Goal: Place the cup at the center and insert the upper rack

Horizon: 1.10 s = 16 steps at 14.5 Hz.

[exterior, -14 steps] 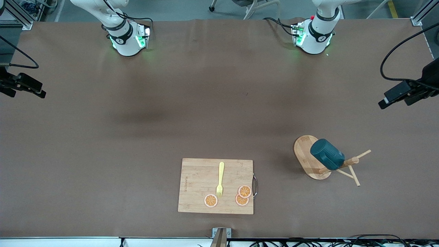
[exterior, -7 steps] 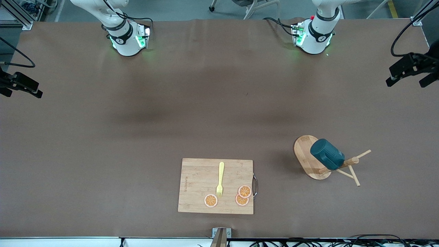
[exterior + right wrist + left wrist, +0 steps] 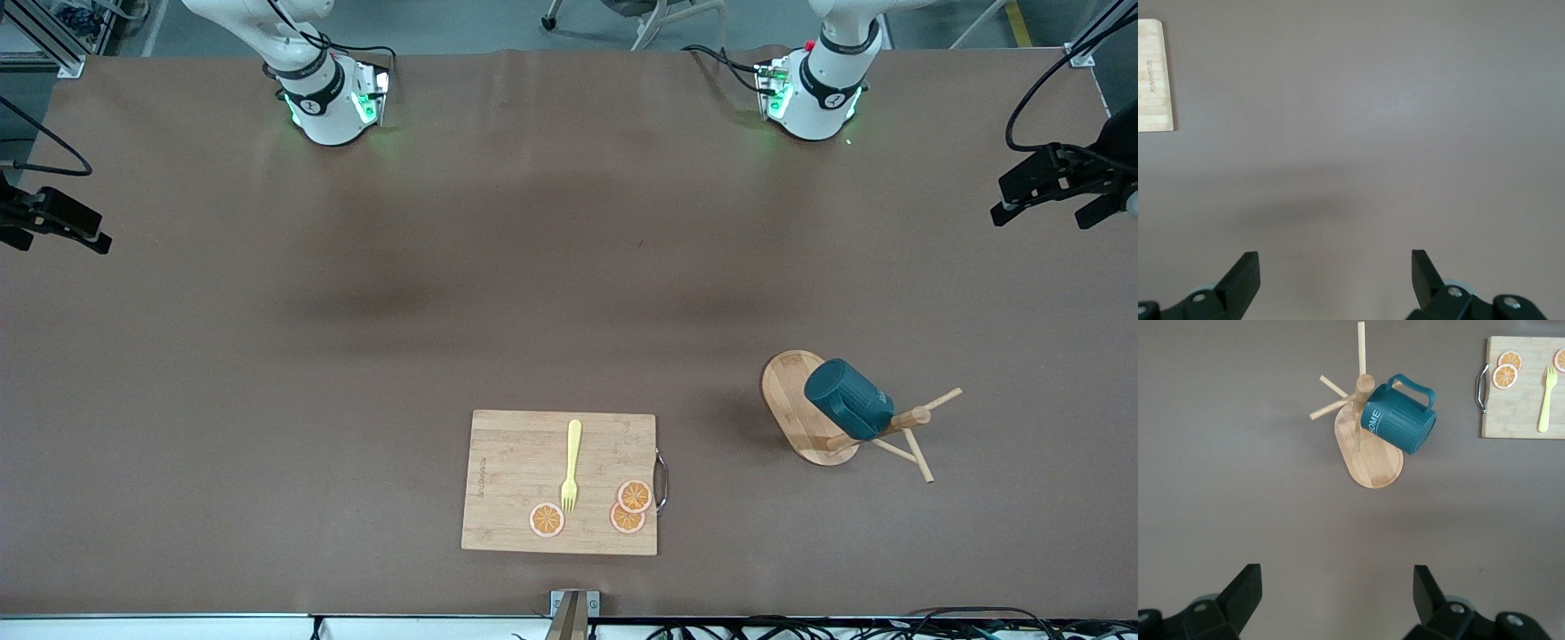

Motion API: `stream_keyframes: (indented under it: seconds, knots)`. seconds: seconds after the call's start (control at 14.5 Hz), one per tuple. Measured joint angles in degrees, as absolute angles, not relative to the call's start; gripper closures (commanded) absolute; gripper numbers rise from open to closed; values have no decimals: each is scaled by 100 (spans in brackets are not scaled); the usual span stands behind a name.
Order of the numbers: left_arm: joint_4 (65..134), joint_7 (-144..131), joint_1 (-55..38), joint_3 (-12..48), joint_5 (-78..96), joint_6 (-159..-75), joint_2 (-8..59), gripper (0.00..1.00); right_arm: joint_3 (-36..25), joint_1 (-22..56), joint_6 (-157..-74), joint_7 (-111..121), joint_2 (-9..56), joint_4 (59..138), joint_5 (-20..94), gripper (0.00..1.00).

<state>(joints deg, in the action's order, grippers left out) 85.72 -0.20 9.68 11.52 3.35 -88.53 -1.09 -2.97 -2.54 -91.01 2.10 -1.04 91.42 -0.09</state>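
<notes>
Brown surface [image 3: 356,356] carries the upper rack [image 3: 1368,453], with the cup [image 3: 1401,420] hung tilted on a peg. Left gripper [image 3: 1335,600] hovers, fingers [image 3: 1241,593] apart, the cup well ahead of them. Right gripper [image 3: 1331,280], fingers apart, waits over bare surface, farther from it.

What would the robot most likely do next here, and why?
Probably the left gripper comes down toward the teal mug. The mug hangs on the bamboo mug tree toward the left arm's end of the table, not at the centre. The left gripper is open, high over bare table with the mug in its wrist view. The right gripper waits open over bare table, with no mug in its view.
</notes>
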Motion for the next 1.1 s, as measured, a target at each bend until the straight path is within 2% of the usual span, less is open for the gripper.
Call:
stream_keyframes:
  seconds: [0.41,0.83,1.1]
  knots:
    - [8572,-19,970,1147,328,-8932,-78,0,-300,-260,-9208,210,-138,9273,-118,0]
    - [8573,-17,933,1109,328,-9010,5,0,-300,-261,-9334,207,-629,9880,-124,0]
    - [8573,-15,378,531,327,-9011,6,0,-290,-260,-9105,206,-711,9842,-120,0]
